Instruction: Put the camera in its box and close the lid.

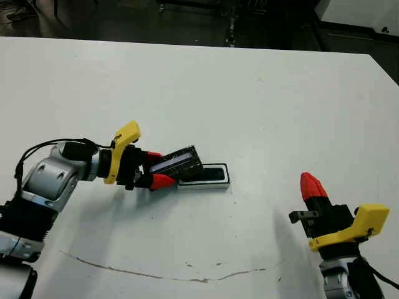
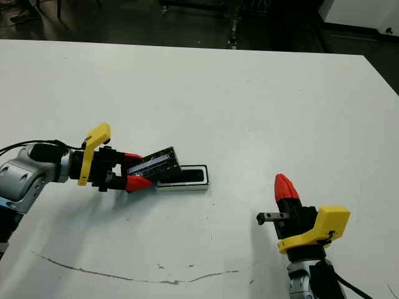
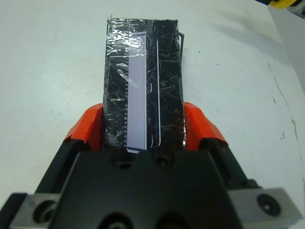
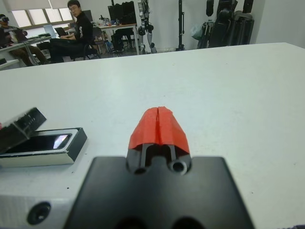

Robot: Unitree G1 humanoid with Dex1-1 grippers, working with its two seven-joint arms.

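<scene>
- Now, your left gripper clamps the lid, tilted above the box, where the camera lies.
- Lower it skewed and it jams.
- Right gripper rests closed, empty.

My left gripper, red-tipped with a yellow bracket, grips the lid, glossy crinkled black with a pale lilac stripe. The box shows white sides, a thin black rim and a shiny dark inside. My right gripper shows red fingertips on black, above the white table.
</scene>
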